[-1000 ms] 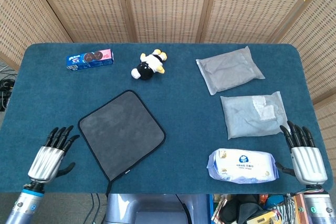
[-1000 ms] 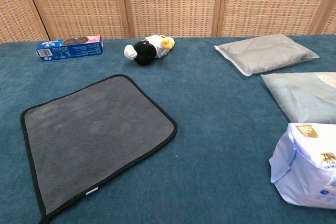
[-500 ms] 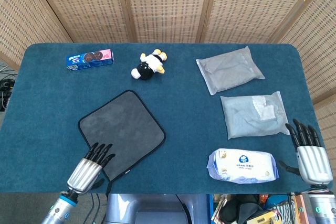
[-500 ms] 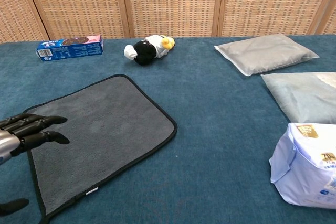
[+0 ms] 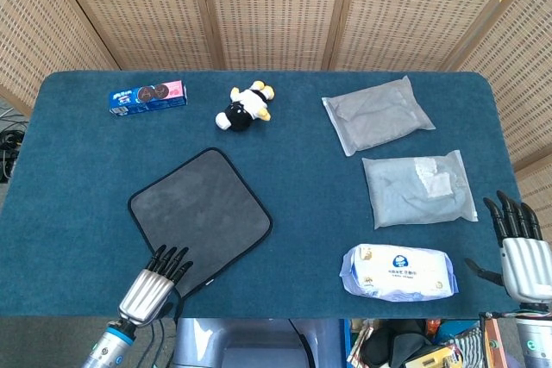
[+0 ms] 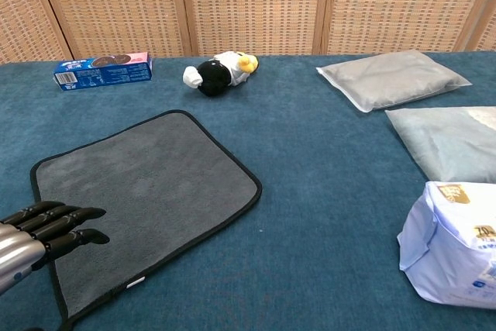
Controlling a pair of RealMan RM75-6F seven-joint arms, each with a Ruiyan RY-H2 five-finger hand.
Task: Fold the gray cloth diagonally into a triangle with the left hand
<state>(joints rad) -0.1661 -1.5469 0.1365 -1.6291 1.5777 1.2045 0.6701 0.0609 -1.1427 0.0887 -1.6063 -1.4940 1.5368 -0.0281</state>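
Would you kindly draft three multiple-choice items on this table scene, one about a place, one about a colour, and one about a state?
1. Where is the left hand?
A. over the near corner of the gray cloth
B. beside the plush toy
C. on the wipes pack

2. What colour is the cloth's edging?
A. white
B. black
C. red

3. How does the cloth lie?
A. folded into a triangle
B. crumpled
C. flat and unfolded

Answers: 1 A, since the head view shows the fingers reaching over the cloth's near corner; 2 B, as a dark border rings the gray; 3 C, because all four sides lie spread on the table.
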